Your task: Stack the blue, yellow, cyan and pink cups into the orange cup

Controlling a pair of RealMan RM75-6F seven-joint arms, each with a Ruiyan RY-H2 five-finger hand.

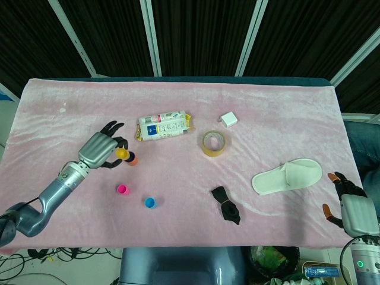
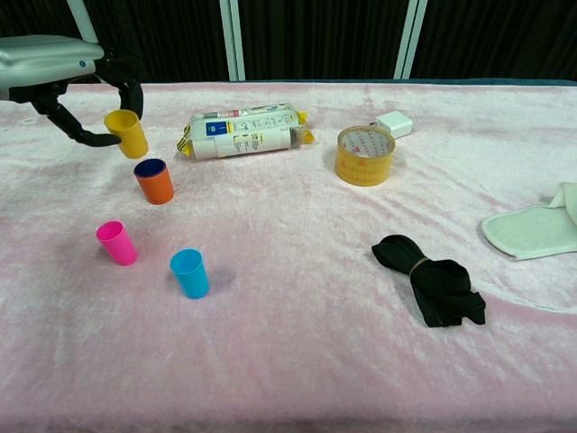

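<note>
The left hand (image 2: pixel 54 68) pinches the yellow cup (image 2: pixel 125 133) in the air, mouth up and tilted a little, above and just left of the orange cup (image 2: pixel 154 180), which stands upright on the counter (image 2: pixel 297 361) with dark blue showing inside it. The pink cup (image 2: pixel 117 242) and the cyan cup (image 2: pixel 190 272) stand upright nearer the front, apart from each other. The right hand (image 1: pixel 350 205) rests off the counter's right edge, fingers apart, holding nothing. A pink cloth covers the counter; dark panels stand behind
</note>
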